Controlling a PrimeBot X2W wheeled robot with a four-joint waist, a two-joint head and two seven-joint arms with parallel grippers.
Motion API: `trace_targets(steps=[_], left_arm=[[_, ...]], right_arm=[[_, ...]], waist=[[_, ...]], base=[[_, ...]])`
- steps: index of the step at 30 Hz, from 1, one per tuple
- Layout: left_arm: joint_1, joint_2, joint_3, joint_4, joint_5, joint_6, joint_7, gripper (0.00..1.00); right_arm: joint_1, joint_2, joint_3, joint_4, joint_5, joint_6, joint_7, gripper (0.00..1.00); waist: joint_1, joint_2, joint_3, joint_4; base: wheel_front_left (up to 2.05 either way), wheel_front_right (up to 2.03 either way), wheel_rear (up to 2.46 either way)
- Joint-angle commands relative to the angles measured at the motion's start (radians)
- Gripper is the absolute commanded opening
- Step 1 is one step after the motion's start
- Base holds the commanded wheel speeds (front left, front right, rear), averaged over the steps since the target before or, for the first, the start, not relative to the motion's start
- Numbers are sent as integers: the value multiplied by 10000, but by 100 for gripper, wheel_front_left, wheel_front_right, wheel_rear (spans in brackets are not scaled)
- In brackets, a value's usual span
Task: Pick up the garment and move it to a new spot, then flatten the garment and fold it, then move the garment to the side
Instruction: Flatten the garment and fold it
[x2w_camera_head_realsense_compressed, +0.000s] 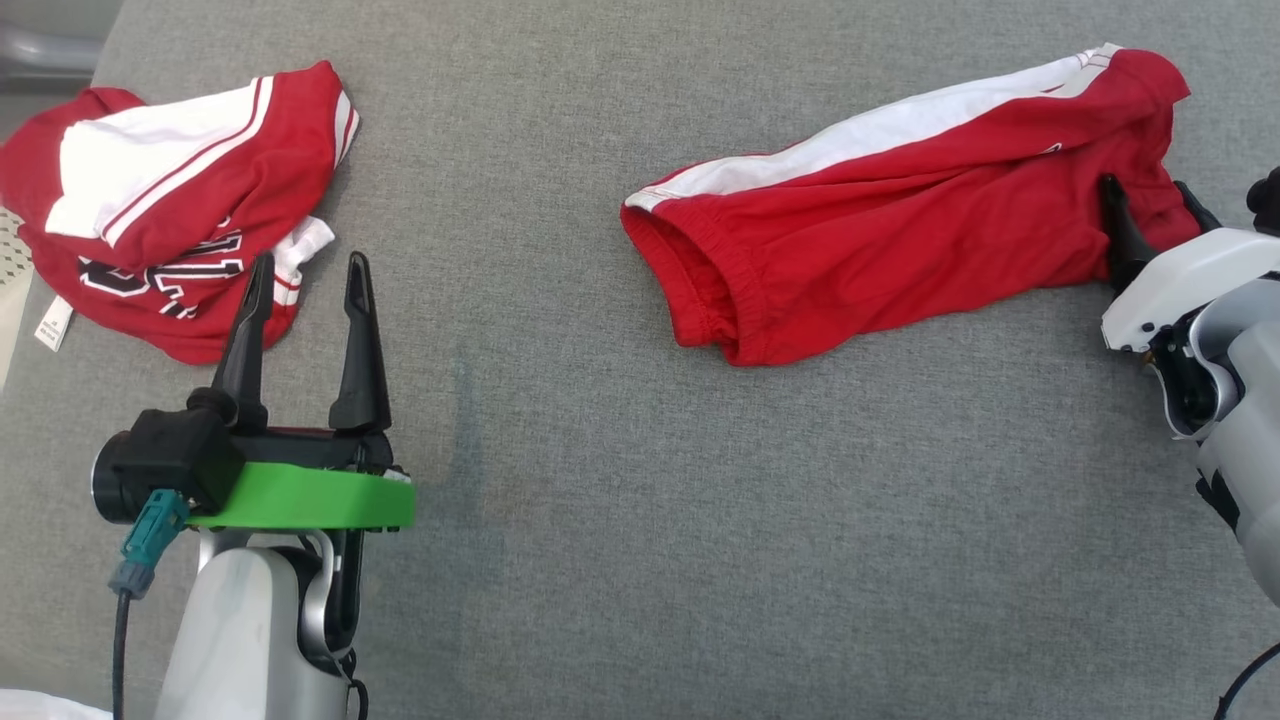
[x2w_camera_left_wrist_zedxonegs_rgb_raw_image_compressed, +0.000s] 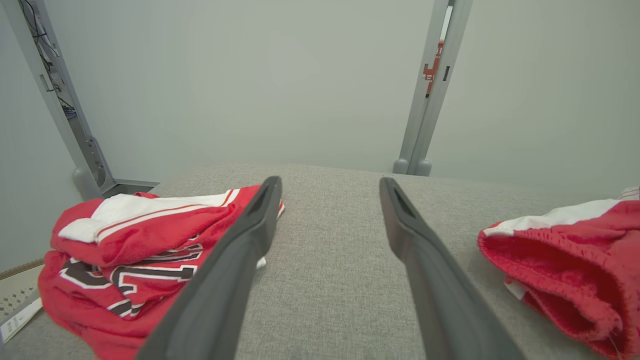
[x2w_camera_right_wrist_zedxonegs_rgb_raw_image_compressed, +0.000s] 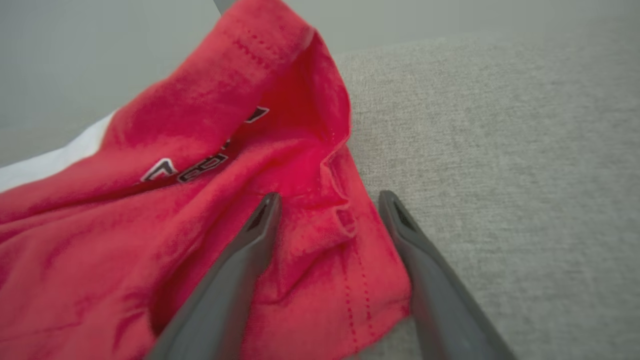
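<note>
The right gripper (x2w_camera_head_realsense_compressed: 1150, 195) is wide open, with the end of the long red shorts with a white side stripe (x2w_camera_head_realsense_compressed: 900, 230) between its two fingers, not pinched. The shorts lie from 2 to 8 o'clock on the grey cloth table (x2w_camera_head_realsense_compressed: 640, 520), so the right arm is nearer. The left gripper (x2w_camera_head_realsense_compressed: 310, 265) is open and empty, with a crumpled red and white jersey (x2w_camera_head_realsense_compressed: 180, 190) at its 11 o'clock.

The left gripper (x2w_camera_head_realsense_compressed: 310, 265) has two long, tapered dark fingers (x2w_camera_head_realsense_compressed: 360, 340) on a black base (x2w_camera_head_realsense_compressed: 290, 445), with a bright green plate (x2w_camera_head_realsense_compressed: 300, 497) beneath. A teal plug (x2w_camera_head_realsense_compressed: 150, 525) and dark cable (x2w_camera_head_realsense_compressed: 121, 640) join it beside a pale grey forearm (x2w_camera_head_realsense_compressed: 240, 640). The right gripper (x2w_camera_head_realsense_compressed: 1146, 190) has a white shell (x2w_camera_head_realsense_compressed: 1190, 270).
</note>
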Motion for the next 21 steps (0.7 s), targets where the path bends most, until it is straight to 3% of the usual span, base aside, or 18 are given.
trace_targets(steps=[1, 2, 3, 11, 21], left_arm=[[157, -27, 60, -71, 110, -25, 8, 100], [183, -39, 85, -93, 163, -44, 8, 100], [205, -47, 107, -109, 194, -56, 8, 100], [457, -60, 158, -88, 158, -5, 8, 100], [1048, -57, 483, -35, 532, -100, 8, 100]], right_arm=[[43, 42, 100, 127, 100, 5, 124, 65], [91, 82, 177, 117, 164, 5, 196, 7], [129, 105, 253, 65, 215, 7, 236, 0], [464, -134, 493, -479, 614, 5, -158, 0], [2271, -979, 7, -1728, 1679, 3, -337, 0]], waist=[[-1, 0, 50, 68], [-1, 0, 58, 80], [-1, 0, 70, 86], [-1, 0, -273, -133], [-1, 0, -1251, -830]], base=[[0, 0, 0], [0, 0, 0], [0, 0, 0], [0, 0, 0], [0, 0, 0]])
